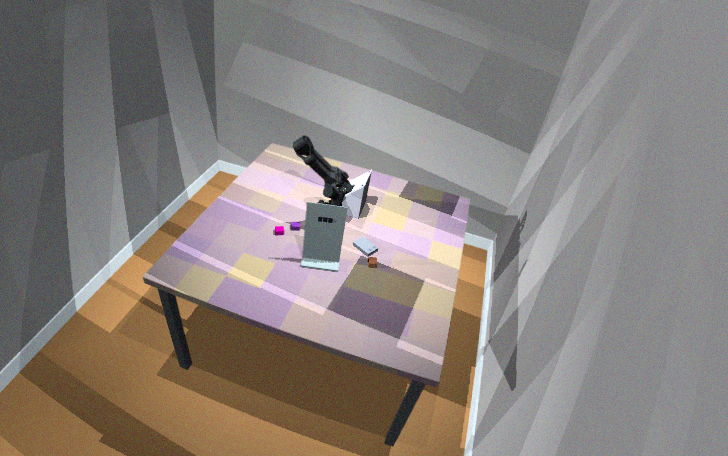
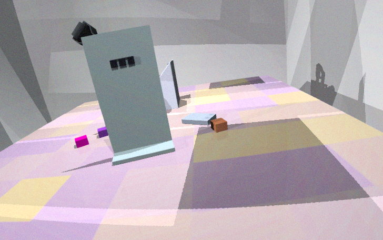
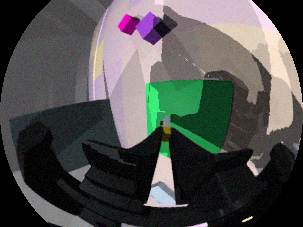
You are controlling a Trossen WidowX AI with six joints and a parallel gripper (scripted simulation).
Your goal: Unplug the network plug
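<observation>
End effector (image 1: pixel 334 198) (image 3: pixel 166 131): clamped on plug (image 3: pixel 166 134), above marked square (image 3: pixel 181 97).
Upright panel (image 1: pixel 325 239) (image 2: pixel 130 98) (image 3: pixel 67 124): at 9 o'clock in wrist view, apart from plug.
Purple block (image 1: pixel 295 226) (image 2: pixel 102 132) (image 3: pixel 150 28): near 12 o'clock.
Progress: unlocking and extraction apparently done.
Remaining: lower, release, withdraw without contact.
</observation>
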